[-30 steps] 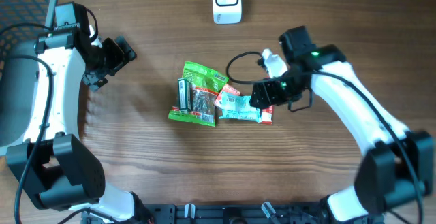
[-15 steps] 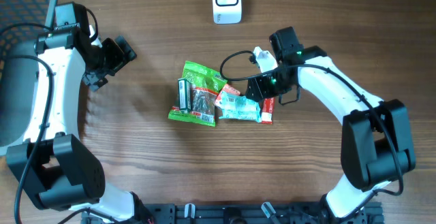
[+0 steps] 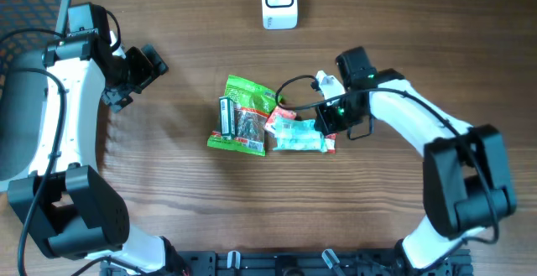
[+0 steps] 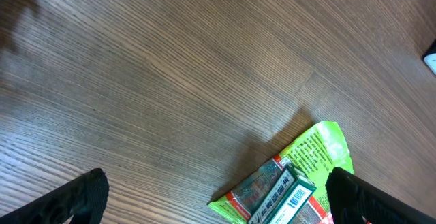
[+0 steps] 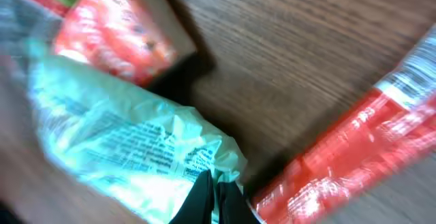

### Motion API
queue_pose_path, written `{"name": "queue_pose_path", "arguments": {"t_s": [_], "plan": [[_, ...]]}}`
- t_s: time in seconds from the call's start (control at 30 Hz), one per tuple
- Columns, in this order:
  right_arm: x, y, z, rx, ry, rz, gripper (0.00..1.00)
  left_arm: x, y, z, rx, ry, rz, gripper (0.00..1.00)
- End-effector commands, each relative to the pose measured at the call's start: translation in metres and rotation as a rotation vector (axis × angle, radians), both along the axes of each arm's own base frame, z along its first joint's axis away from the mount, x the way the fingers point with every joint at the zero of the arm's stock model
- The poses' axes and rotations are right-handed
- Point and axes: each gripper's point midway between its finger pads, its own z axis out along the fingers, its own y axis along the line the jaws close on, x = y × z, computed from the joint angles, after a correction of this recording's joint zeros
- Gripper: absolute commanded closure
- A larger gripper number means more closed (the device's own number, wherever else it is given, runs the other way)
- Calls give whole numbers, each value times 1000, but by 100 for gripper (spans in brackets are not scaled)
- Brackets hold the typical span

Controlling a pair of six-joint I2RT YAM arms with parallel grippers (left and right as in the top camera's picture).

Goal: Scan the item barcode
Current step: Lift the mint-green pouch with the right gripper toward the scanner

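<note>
Right gripper (image 3: 325, 125) was clenched, fingertips pinching the crinkled edge of the teal packet (image 3: 294, 135). That packet lay on the table, just to the right of the green packet (image 3: 244, 112). Left gripper (image 3: 143, 65) hung released, jaws wide, well left of the green packet. Scanner (image 3: 278, 1) sat well beyond it, slightly right.

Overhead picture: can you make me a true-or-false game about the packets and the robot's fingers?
1. The white scanner sits apart from the packets. True.
2. The left fingers hold the green packet. False: they are open and away from it; it lies on the table.
3. The right fingers are shut on the pale blue packet. True.
4. The pale blue packet lies right under the scanner. False: it lies beside the green packet.
</note>
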Motion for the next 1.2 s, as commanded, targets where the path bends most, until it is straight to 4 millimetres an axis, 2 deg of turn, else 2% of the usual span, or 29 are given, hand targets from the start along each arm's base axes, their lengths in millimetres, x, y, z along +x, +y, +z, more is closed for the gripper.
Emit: {"name": "queue_pose_path", "arguments": {"t_s": [0.0,0.1,0.13,0.23,0.3,0.37,0.4,0.43,0.47,0.5,0.57,0.67,0.77,0.93,1.17], "plan": [[21,-4,70,58,-182,-2,96,0,-1,-4,-7,7,-9,0],[16,-16,96,58,-227,-30,96,0,-1,-4,-7,7,-9,0],[12,-29,101,14,-234,-55,96,0,-1,-4,-7,7,-9,0],[7,-63,91,-166,-224,-104,96,0,-1,-4,-7,7,-9,0],[9,-71,80,-215,-219,-112,96,0,-1,-4,-7,7,-9,0],[9,-69,75,-211,-204,-109,93,0,-1,-4,-7,7,-9,0],[8,-65,73,-187,-188,-103,80,0,-1,-4,-7,7,-9,0],[5,-57,71,-147,-167,-92,61,0,-1,-4,-7,7,-9,0],[2,-48,71,-91,-143,-79,53,0,-1,-4,-7,7,-9,0],[-1,-37,71,-32,-118,-66,50,0,-1,-4,-7,7,-9,0],[-7,-25,66,28,-70,-60,46,0,-1,-4,-7,7,-9,0],[-10,-23,48,-20,-58,-42,43,0,-1,-4,-7,7,-9,0],[-11,-24,25,-111,-133,109,40,0,-1,-4,-7,7,-9,0],[1,-21,14,-119,-202,199,38,0,-1,-4,-7,7,-9,0],[-2,-16,-7,-96,-158,246,33,0,-1,-4,-7,7,-9,0]]}}
